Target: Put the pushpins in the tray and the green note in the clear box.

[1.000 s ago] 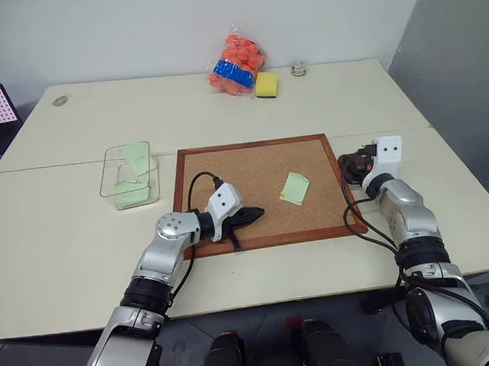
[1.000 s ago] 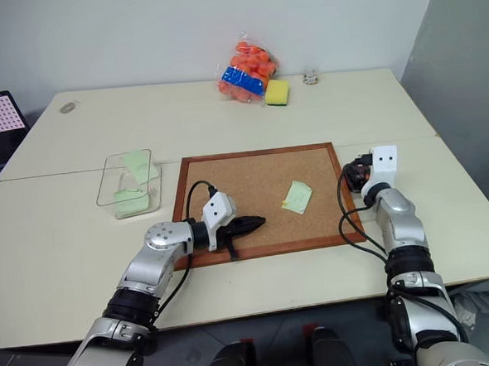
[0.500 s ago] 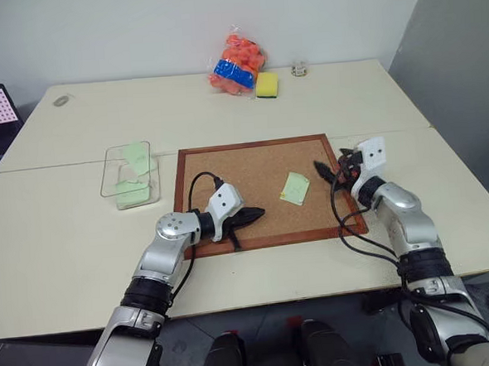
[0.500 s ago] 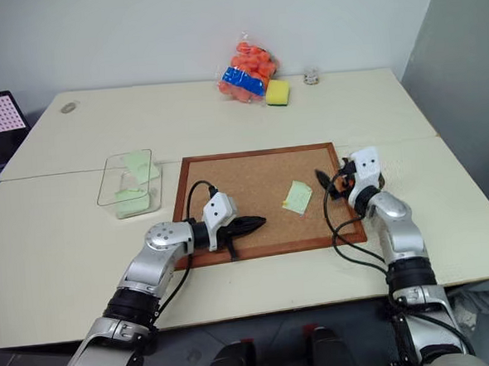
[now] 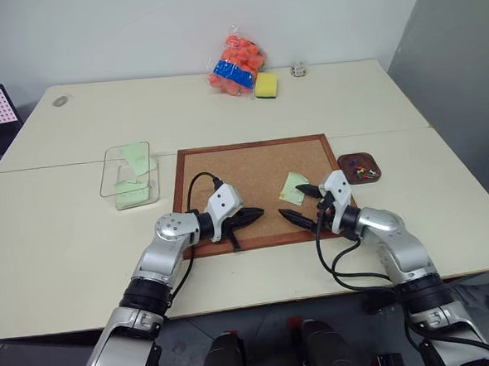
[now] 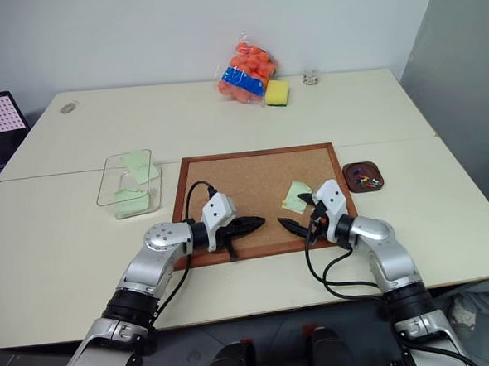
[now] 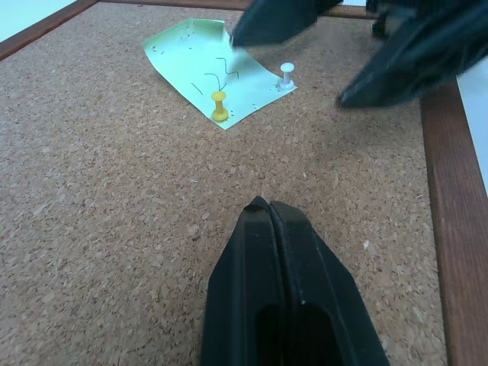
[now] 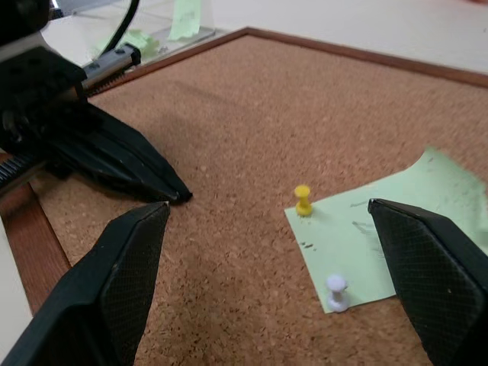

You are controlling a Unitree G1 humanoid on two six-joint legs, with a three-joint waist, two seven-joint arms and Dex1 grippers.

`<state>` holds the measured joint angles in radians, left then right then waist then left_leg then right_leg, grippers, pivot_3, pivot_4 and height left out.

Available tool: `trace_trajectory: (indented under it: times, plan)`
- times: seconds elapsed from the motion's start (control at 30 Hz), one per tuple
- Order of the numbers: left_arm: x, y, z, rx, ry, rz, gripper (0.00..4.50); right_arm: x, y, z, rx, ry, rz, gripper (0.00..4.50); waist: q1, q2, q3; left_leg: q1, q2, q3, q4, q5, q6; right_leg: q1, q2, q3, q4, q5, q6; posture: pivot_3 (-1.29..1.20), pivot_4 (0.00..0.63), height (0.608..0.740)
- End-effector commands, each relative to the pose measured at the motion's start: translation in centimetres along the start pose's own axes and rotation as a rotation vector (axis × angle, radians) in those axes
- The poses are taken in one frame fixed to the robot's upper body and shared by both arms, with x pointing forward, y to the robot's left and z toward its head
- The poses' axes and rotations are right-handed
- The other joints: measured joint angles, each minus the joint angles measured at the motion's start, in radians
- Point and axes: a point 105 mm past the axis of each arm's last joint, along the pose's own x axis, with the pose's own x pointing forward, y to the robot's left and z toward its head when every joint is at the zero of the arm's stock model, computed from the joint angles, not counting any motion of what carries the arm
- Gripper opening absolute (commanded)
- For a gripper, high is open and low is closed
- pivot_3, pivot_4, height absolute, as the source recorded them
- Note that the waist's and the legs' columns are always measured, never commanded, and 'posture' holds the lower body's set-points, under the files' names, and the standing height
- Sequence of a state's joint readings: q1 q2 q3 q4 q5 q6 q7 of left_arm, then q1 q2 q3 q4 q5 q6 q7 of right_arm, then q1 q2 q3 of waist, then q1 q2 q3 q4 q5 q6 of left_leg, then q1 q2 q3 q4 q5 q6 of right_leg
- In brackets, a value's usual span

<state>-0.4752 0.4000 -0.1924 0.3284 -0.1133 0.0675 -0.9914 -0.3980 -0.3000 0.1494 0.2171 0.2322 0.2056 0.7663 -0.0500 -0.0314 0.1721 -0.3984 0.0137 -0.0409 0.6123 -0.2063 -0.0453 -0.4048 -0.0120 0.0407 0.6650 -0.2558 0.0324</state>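
Both arms are extended over the near half of the corkboard [image 5: 261, 190], forearms angled inward so that the two grippers face one another across the cork. The left gripper [image 5: 258, 212] is held low and nearly level, its two black fingers [image 7: 282, 305] pressed fully together with nothing between them. The right gripper [image 6: 300, 214] is set opposite and near it, pointing toward it, jaws spread wide and holding nothing; its fingers [image 8: 133, 267] are seen flanking the cork surface. The green note [image 7: 217, 80] lies flat on the corkboard ahead of the left gripper's tip and just beside the right gripper's farther finger, between the spread fingers in the right wrist view. It is fastened by two pushpins, a yellow pushpin [image 7: 219, 105] and a white pushpin [image 7: 287, 75], both upright along one edge of the note. The tray [image 5: 359, 165] sits on the table [image 5: 82, 243] beyond the right gripper, just outside the board's frame, with several coloured pins in it. The clear box [image 5: 129, 175] stands well apart to the outer side of the left gripper, with green paper inside.
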Motion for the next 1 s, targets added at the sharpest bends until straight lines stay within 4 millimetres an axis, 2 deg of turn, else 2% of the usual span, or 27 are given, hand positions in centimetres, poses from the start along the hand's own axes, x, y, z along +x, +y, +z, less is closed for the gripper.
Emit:
trace_trajectory:
  times: [0.03,0.23,0.3,0.57,0.7,0.83,1.0]
  plan:
    - [-0.6,-0.5,-1.5,-0.012,0.065,-0.007,0.0,0.1,-0.8,0.3,-0.047,-0.006,-0.018,4.44,0.0,0.0,0.0,0.0,0.0,0.0,0.0,0.0,0.0,0.0,0.0,0.0,0.0,0.0,0.0,0.0,0.15,0.74]
    - [-0.8,-0.7,-1.7,-0.013,0.069,-0.004,0.0,-0.2,-1.2,-0.2,-0.045,0.004,-0.026,4.44,0.0,0.0,0.0,0.001,0.0,0.0,0.0,0.0,0.0,0.0,0.0,0.0,0.0,0.0,0.0,0.0,0.15,0.74]
    - [-0.8,-0.8,-1.7,-0.014,0.069,-0.002,0.0,-0.3,-1.1,-0.4,-0.042,0.005,-0.023,4.26,0.0,0.0,0.0,0.001,0.0,0.0,0.0,0.0,0.0,0.0,0.0,0.0,0.0,0.0,0.0,0.0,0.15,0.74]
    - [-1.1,-0.6,-1.7,-0.014,0.074,0.012,0.0,-0.5,-1.2,-0.4,-0.041,0.006,-0.021,2.42,0.001,0.0,0.0,0.001,0.0,0.0,0.0,0.0,0.0,0.001,0.0,0.0,0.0,0.0,0.0,0.0,0.15,0.74]
    - [-1.1,-0.5,-1.7,-0.014,0.074,0.016,0.0,-0.7,-1.6,-0.5,-0.046,0.012,-0.033,1.72,0.001,0.0,0.0,0.001,0.0,0.0,0.0,0.0,0.0,0.001,0.0,0.0,0.0,0.0,0.0,0.0,0.15,0.74]
    - [-1.1,-0.6,-1.7,-0.014,0.074,0.014,0.0,-0.5,-1.7,-0.5,-0.048,0.01,-0.041,0.77,0.001,0.0,0.0,0.001,0.0,0.0,0.0,0.0,0.0,0.0,0.0,0.0,0.0,0.0,0.0,0.0,0.15,0.74]
    - [-1.1,-0.6,-1.6,-0.013,0.073,0.014,0.0,-0.4,-1.9,-0.5,-0.052,0.011,-0.058,0.02,0.0,0.0,0.0,0.001,0.0,0.0,0.0,0.0,0.0,0.0,0.0,0.0,0.0,0.0,0.0,0.0,0.15,0.74]
